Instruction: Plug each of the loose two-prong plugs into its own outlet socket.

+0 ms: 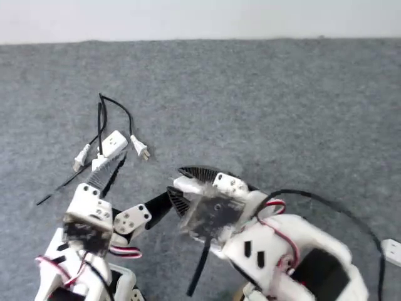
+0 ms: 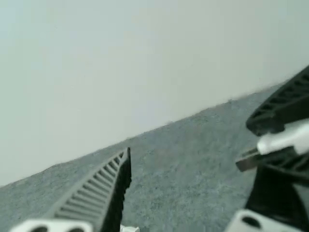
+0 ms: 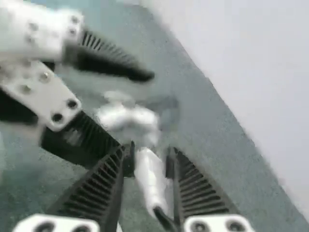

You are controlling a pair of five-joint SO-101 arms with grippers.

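Observation:
A white two-prong plug (image 1: 185, 184) is clamped in my right gripper (image 1: 177, 183), high over the grey carpet at the front centre. In the right wrist view the plug (image 3: 149, 179) sits between the fingers (image 3: 104, 188), its black cord trailing back. My left gripper (image 1: 147, 177) is open wide just left of it, one finger (image 1: 108, 171) pointing at the white outlet socket (image 1: 113, 143). The left wrist view shows one of its fingers (image 2: 108, 193) and the held plug's metal prongs (image 2: 248, 162) opposite. Two loose plugs (image 1: 139, 148) (image 1: 79, 157) lie beside the socket.
Black cords (image 1: 103, 113) loop behind the socket. Another white piece (image 1: 391, 251) on a black cord lies at the right edge. The grey carpet (image 1: 282, 106) ends at a pale wall behind. The left arm's fingers (image 3: 111, 65) show close ahead in the right wrist view.

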